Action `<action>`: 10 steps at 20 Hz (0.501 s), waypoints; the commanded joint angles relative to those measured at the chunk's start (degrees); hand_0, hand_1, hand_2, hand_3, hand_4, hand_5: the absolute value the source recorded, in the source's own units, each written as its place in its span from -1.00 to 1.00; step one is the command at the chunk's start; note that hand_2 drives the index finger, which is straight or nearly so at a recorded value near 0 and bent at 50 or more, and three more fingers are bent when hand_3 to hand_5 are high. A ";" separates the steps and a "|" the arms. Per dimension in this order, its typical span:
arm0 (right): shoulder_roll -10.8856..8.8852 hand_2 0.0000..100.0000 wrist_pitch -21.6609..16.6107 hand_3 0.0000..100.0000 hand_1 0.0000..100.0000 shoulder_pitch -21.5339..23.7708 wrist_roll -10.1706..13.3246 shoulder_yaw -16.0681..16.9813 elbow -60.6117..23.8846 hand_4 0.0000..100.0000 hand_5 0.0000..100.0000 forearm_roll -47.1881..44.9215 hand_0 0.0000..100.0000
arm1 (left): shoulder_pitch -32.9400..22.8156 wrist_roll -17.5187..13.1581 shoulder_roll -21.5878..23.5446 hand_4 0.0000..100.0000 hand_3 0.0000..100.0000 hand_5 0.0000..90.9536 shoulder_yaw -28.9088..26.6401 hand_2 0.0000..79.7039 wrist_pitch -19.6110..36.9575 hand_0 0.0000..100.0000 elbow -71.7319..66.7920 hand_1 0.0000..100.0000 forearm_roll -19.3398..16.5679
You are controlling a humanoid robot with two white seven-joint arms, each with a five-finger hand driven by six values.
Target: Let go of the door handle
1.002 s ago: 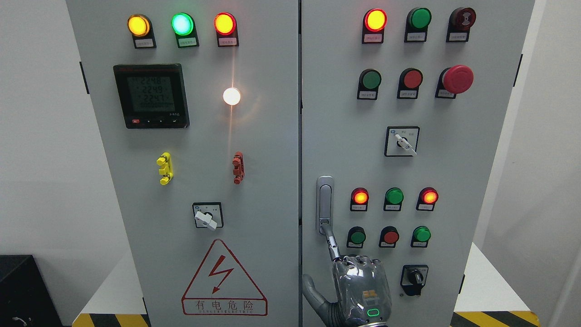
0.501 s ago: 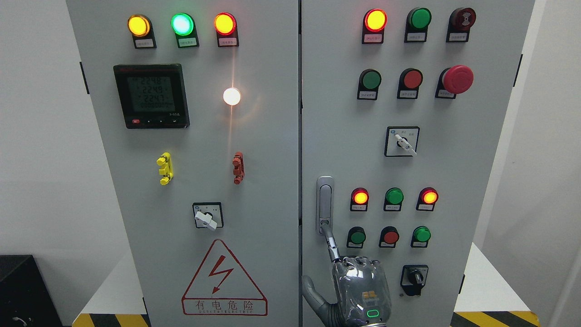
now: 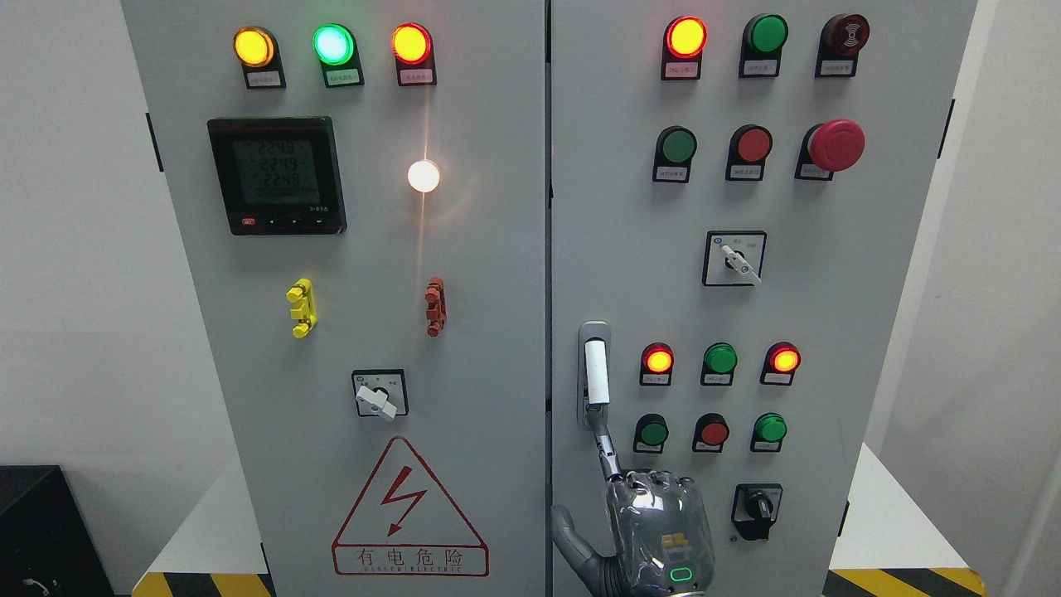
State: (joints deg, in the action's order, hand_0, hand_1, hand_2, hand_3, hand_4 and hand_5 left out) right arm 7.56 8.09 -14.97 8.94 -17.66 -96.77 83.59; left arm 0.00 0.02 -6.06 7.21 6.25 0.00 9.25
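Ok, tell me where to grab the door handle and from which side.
Take the handle by the lower end of its upright bar, which looks raised out of its recess. Come from the front and below, where the right hand sits with its index finger at the bar's foot. The bar is narrow, so wrap the fingers across it sideways.

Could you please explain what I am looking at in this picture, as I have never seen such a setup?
The picture comes from a camera on a humanoid robot's head, facing a grey electrical cabinet with two doors. On the doors are lit indicator lamps, push buttons, a red emergency stop button, a digital meter, rotary switches and a high-voltage warning sign. At the bottom is the right robot hand. Its index finger stretches up to the lower end of the door handle; the other fingers are curled. It grasps nothing. The left arm is out of view.
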 commanded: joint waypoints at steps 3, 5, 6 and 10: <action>0.00 -0.94 0.00 1.00 -0.51 0.38 0.02 -0.01 0.71 1.00 1.00 0.00 -0.25 | 1.49 -0.02 0.00 -1.00 -1.00 -1.00 0.00 -1.00 -0.01 -0.76 -1.67 0.11 -0.02; 0.00 -0.94 0.00 1.00 -0.51 0.47 0.02 -0.01 0.71 1.00 1.00 -0.09 -0.25 | 1.49 -0.02 0.00 -1.00 -1.00 -1.00 0.00 -1.00 -0.01 -0.76 -1.67 0.11 -0.02; 0.00 -0.94 0.00 1.00 -0.51 0.39 0.02 -0.01 0.71 1.00 1.00 0.00 -0.25 | 1.49 -0.02 0.00 -1.00 -1.00 -1.00 0.00 -1.00 -0.01 -0.76 -1.67 0.11 -0.02; 0.00 -0.94 0.00 1.00 -0.51 0.38 0.02 0.08 0.62 1.00 1.00 0.00 -0.25 | 1.49 -0.02 0.00 -1.00 -1.00 -1.00 0.00 -1.00 -0.01 -0.76 -1.67 0.11 -0.02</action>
State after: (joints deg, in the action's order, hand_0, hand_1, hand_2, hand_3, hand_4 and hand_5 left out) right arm 7.56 8.11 -14.63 8.61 -17.67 -96.20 83.57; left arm 0.00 0.02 -6.06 7.21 6.25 0.00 9.25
